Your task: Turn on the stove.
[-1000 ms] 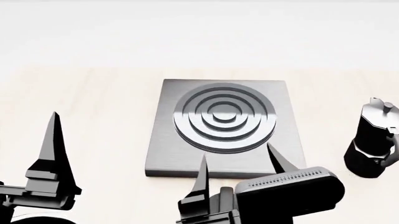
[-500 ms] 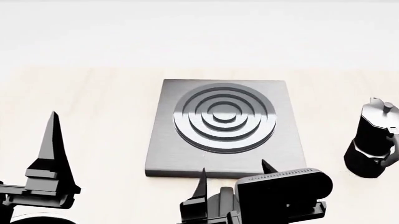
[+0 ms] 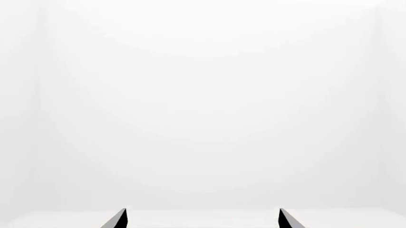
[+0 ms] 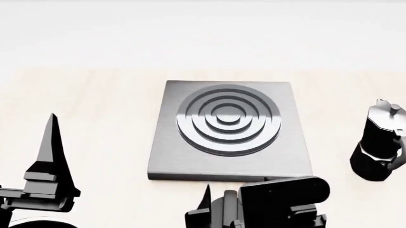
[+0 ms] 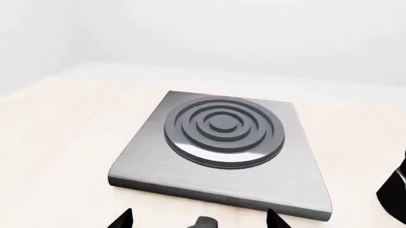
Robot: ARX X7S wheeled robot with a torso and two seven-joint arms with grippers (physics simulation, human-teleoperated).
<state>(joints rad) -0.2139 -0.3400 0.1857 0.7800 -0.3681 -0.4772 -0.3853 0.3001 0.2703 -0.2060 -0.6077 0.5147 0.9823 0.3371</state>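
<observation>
step: reaching for knob | right hand [image 5: 198, 219] spread wide, holding nothing, at the stove's near edge | stove [image 4: 228, 130] just ahead of it on worktop [image 4: 95, 123]; knob [image 5: 205, 221] barely seen between its fingers | left hand [image 3: 201, 219] open, empty, off to the side | next: ease forward, close on knob, twist | pot [image 4: 379, 142] off to the right hand's outer side

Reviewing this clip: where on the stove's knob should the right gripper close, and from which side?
Judging from the right wrist view, across the knob's round rim, approaching from the stove's near edge. Only its top shows, between the open right gripper's fingertips, so that looks the easiest hold for turning.
</observation>
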